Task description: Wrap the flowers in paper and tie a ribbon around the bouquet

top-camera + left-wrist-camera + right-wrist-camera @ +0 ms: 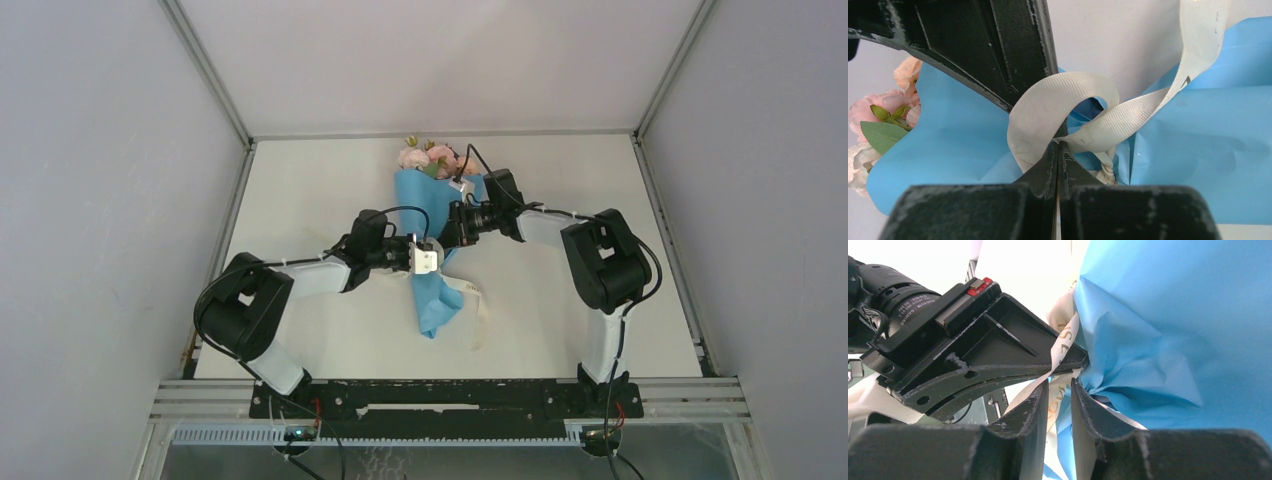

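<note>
The bouquet [428, 215] lies on the table, a light-blue paper [432, 300] cone with pink flowers [428, 158] at its far, wide end. Both grippers meet at its waist. My left gripper [1058, 144] is shut on a loop of the cream ribbon [1043, 105], just above the cinched paper [963, 135]. A twisted bit of ribbon sits right of the fingers. Flowers [878, 112] show at the left. My right gripper [1059, 382] has its jaws a little apart, and a lettered ribbon [1064, 340] strand runs loosely between them against the gathered paper [1173, 315].
A loose ribbon tail [478, 312] trails on the white table [300, 200] right of the cone's narrow end. The left gripper's black body [973, 350] crowds the right wrist view. Grey walls enclose the table on three sides.
</note>
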Tool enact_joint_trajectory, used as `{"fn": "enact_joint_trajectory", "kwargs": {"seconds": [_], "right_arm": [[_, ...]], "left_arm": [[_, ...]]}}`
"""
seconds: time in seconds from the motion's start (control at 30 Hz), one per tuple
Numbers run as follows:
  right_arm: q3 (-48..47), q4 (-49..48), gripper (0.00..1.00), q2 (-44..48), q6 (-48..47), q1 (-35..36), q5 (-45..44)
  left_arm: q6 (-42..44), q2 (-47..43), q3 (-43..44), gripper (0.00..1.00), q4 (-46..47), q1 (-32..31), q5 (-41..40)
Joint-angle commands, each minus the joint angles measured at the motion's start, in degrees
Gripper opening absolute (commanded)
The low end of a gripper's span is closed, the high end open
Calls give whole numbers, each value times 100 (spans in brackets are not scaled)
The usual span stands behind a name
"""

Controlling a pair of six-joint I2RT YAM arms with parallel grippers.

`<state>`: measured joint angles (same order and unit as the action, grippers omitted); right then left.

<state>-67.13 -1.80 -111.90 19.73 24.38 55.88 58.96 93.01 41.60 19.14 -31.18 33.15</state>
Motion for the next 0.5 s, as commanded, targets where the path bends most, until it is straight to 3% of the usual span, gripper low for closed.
{"fn": "enact_joint_trajectory", "kwargs": {"seconds": [0.0,0.47], "right_arm": [[-213,-537,32,20,173,-2,-27],[-208,-204,37,-165,20,172,-227]], "left_arm": [[-16,6,214,0,189,-22,2],[-109,20,208,0,287,2,-44]]}}
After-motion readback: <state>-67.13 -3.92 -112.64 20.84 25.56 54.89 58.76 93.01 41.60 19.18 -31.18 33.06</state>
